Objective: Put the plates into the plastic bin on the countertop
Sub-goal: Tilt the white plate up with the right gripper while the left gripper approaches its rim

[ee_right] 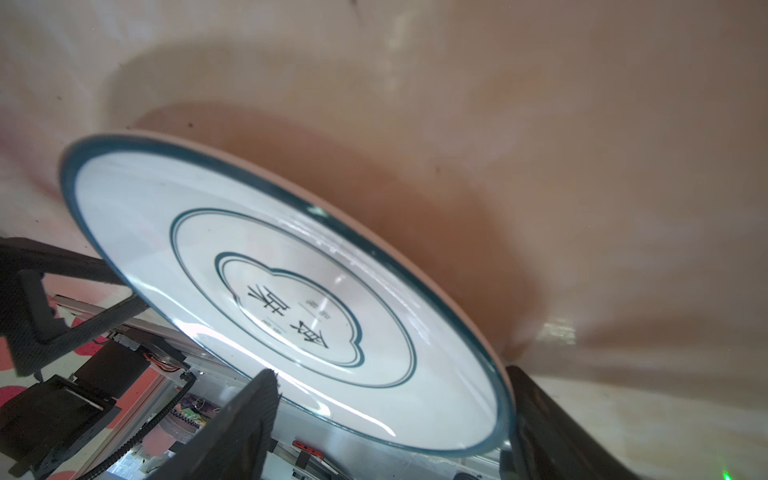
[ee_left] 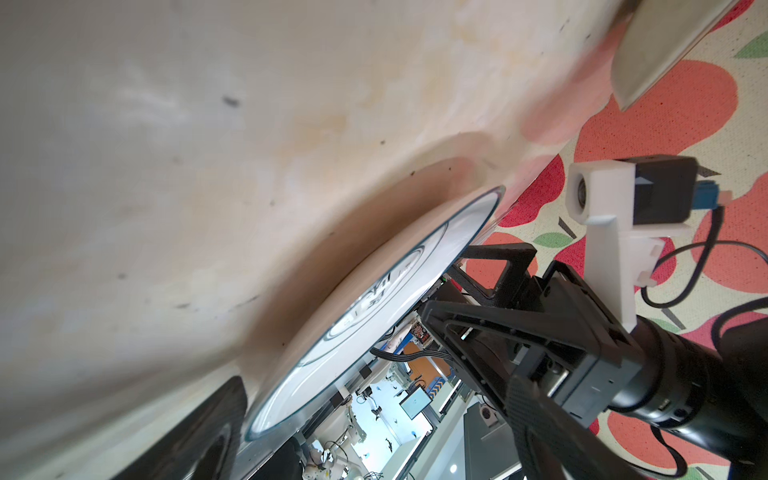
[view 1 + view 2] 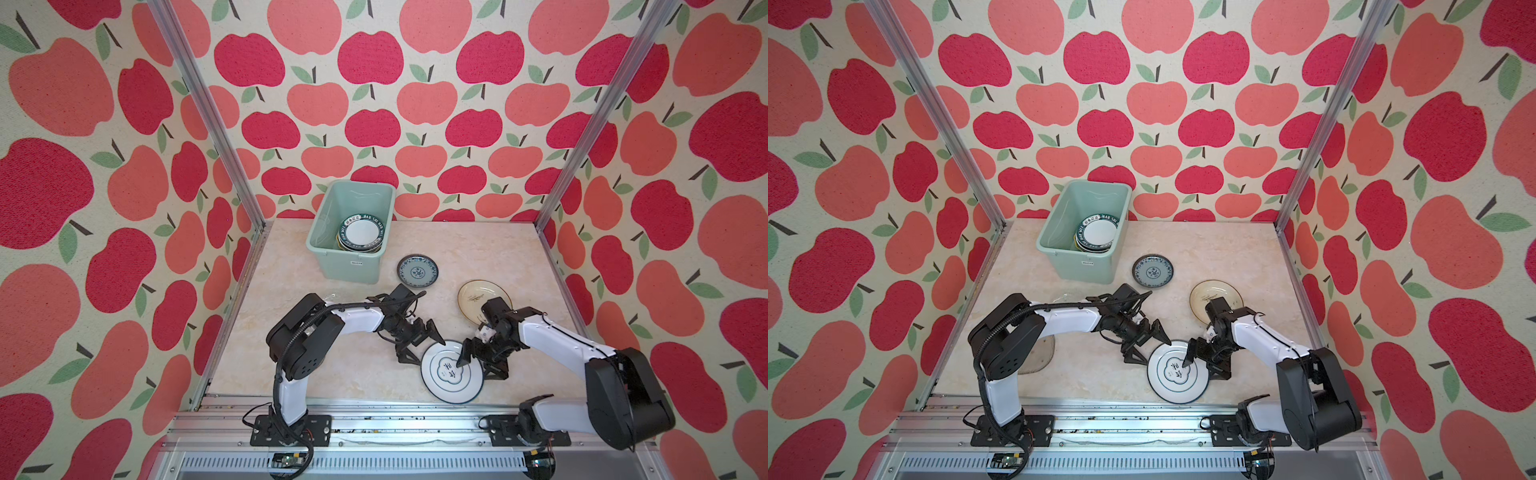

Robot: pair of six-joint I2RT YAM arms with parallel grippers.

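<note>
A beige-cream, marble-look surface [image 3: 478,245] with faint veining fills the floor of a booth closed on three sides by apple-patterned walls [image 3: 374,62] in red, salmon and green. Aluminium posts [image 3: 208,116] run down the two back corners, and a metal rail [image 3: 395,424] along the front edge carries both arm bases. The plastic bin [image 3: 345,266], pale mint green with a small white label facing the front, stands at the back of the surface, left of the middle. Inside it lies a stack of plates [image 3: 360,233], the top one white with a dark lettered rim. Just beside the bin's front right corner a small blue-patterned plate [image 3: 417,272] lies flat on the surface. Farther right a cream plate [image 3: 473,295] is partly covered by the right arm, and in a top view a clear glass plate [image 3: 1040,357] shows partly under the left arm. Near the front edge lies a white blue-rimmed plate [image 3: 444,382], with a broad brown shadow on the surface beneath it in both wrist views. The right gripper [image 3: 478,370] stands wide, one finger over the plate's face and the other outside its rim. The left gripper [image 3: 428,351], also spread wide and empty, hangs just beside the plate's far left rim. Past the rail, the wrist views glimpse a bright room, too small to make out.
</note>
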